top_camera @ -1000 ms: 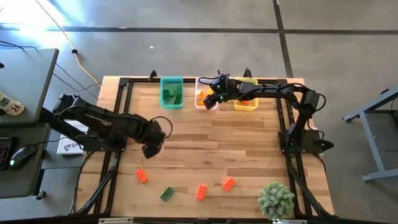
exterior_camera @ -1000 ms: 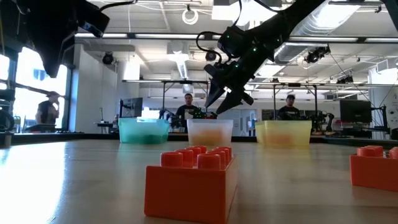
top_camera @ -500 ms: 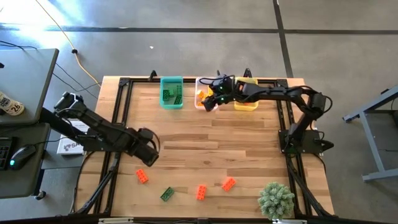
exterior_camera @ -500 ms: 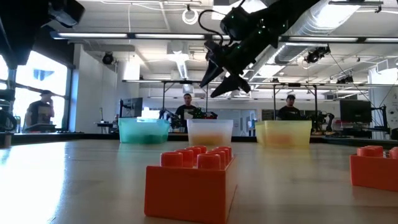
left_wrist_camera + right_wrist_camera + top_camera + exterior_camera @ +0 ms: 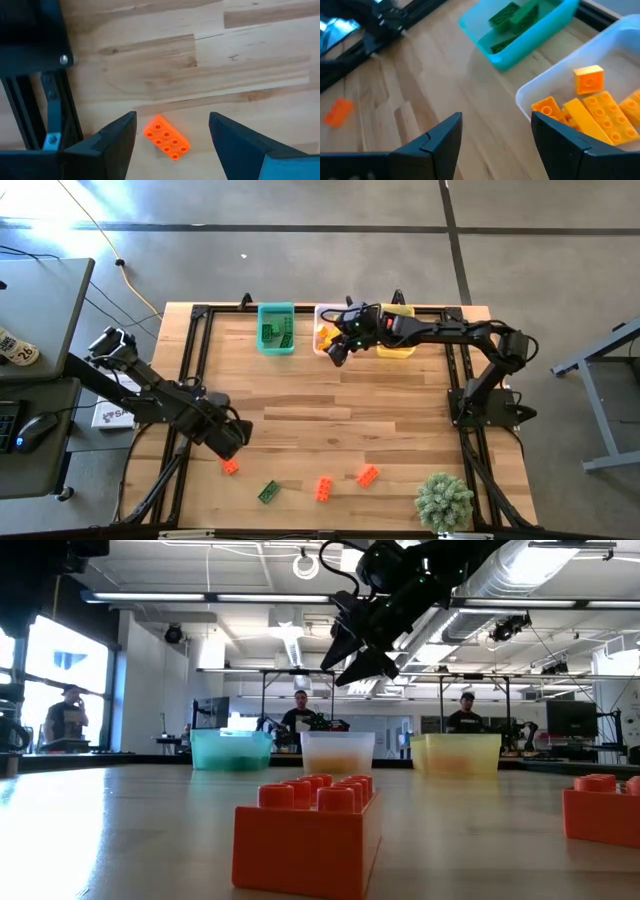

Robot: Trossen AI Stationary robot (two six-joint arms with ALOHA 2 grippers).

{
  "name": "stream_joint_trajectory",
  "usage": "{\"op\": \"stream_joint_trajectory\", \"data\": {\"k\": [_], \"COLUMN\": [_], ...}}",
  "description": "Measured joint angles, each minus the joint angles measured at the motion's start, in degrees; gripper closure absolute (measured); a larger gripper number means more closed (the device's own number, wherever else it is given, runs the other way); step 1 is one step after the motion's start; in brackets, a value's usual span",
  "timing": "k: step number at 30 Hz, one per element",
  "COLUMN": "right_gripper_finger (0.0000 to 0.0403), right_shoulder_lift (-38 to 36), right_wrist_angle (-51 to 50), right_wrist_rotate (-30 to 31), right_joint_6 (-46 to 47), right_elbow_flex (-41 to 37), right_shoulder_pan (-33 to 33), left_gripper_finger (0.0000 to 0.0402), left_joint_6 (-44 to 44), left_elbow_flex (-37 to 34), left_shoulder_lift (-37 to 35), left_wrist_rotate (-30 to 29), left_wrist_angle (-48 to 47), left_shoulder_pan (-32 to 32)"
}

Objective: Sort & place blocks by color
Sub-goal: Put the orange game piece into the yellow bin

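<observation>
Left tool (image 5: 172, 132) high over orange block (image 5: 166, 136), fingers spread, empty. Right tool (image 5: 335, 352) spread beside clear bin (image 5: 322, 350). Risk: off-centre closing knocks block aside.

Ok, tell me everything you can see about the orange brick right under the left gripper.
The orange brick is a small, glossy plastic rectangle with eight round studs in two rows, facing up. It lies flat on the bare wooden table, turned diagonally to the planks, near the black frame rail. The open left gripper hangs above, fingers either side, not touching. Nothing else touches it.
</observation>
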Motion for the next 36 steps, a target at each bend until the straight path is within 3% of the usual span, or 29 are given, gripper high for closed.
{"op": "stream_joint_trajectory", "data": {"k": [7, 11, 15, 20, 30, 36], "right_gripper_finger": [0.0178, 0.0178, 0.0178, 0.0178, 0.0178, 0.0178], "right_shoulder_lift": [0.0, 0.0, 0.0, 0.0, 0.0, 0.0], "right_wrist_angle": [-0.4, -0.4, -0.4, -0.4, -0.4, -0.4], "right_wrist_rotate": [-0.8, -1.1, -1.5, -2.3, -2.7, -2.7], "right_joint_6": [-5.5, -8.1, -9.6, -11.4, -15.0, -15.3], "right_elbow_flex": [0.0, 0.0, 0.0, 0.0, 0.0, 0.0], "right_shoulder_pan": [0.0, 0.0, 0.0, 0.0, 0.0, 0.0], "left_gripper_finger": [0.0163, 0.0163, 0.0163, 0.0163, 0.0163, 0.0163], "left_joint_6": [-11.1, -13.1, -5.6, 1.8, -15.4, -17.4], "left_elbow_flex": [0.0, 0.0, 0.0, 0.0, 0.1, 0.1], "left_shoulder_lift": [0.2, 0.7, 2.5, 4.6, 12.3, 16.1], "left_wrist_rotate": [0.0, 0.4, 0.1, 2.0, 6.2, 10.5], "left_wrist_angle": [0.0, 0.0, 1.9, 12.1, 14.0, 15.3], "left_shoulder_pan": [-3.8, -5.0, -5.7, -5.8, -7.8, -7.8]}}
